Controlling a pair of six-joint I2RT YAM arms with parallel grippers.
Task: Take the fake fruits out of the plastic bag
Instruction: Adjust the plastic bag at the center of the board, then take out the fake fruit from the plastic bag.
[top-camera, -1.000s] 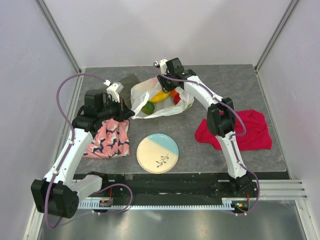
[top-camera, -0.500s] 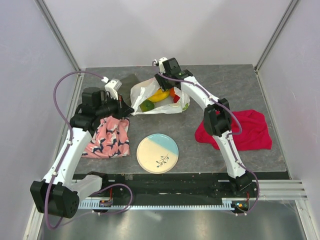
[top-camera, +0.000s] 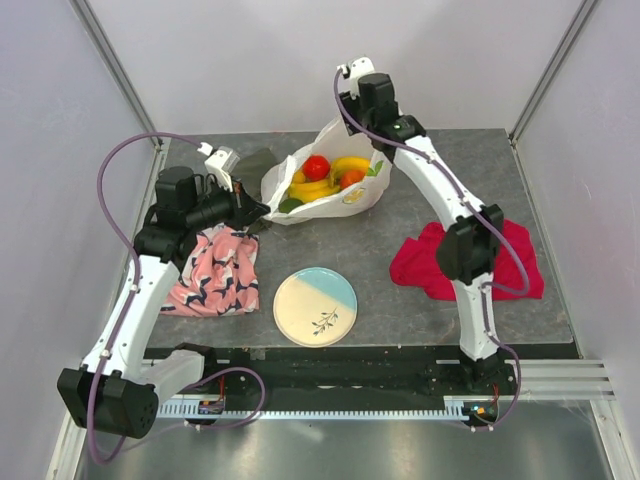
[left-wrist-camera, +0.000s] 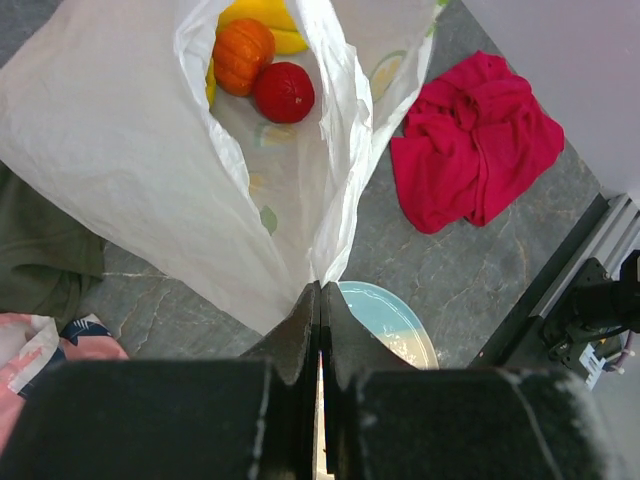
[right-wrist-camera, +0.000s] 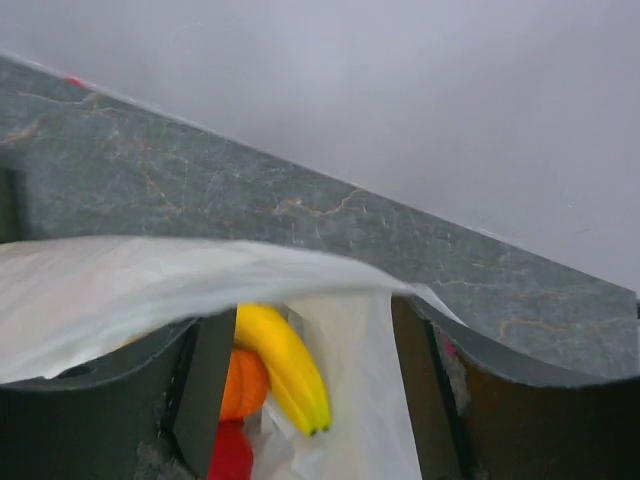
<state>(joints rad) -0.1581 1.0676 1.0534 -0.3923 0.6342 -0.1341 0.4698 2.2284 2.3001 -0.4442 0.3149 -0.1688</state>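
Grey table (top-camera: 450, 170) between pale walls (top-camera: 250, 60) bears the bag (top-camera: 372, 188) of fruits (top-camera: 325, 176), one edge pinched in the closed left tool (left-wrist-camera: 320, 300), the right tool (right-wrist-camera: 305, 320) spread wide beneath its film.

I see a grey stone-patterned table (top-camera: 400, 320) boxed in by pale walls. Near its front edge sits a round cream-and-blue plate (top-camera: 315, 307) with a small sprig printed on it. To the plate's left a pink patterned cloth (top-camera: 218, 280) lies rumpled; well to its right is a crumpled red cloth (top-camera: 510, 262). A dark green cloth (top-camera: 262, 160) lies further back on the left, beyond the pink one.
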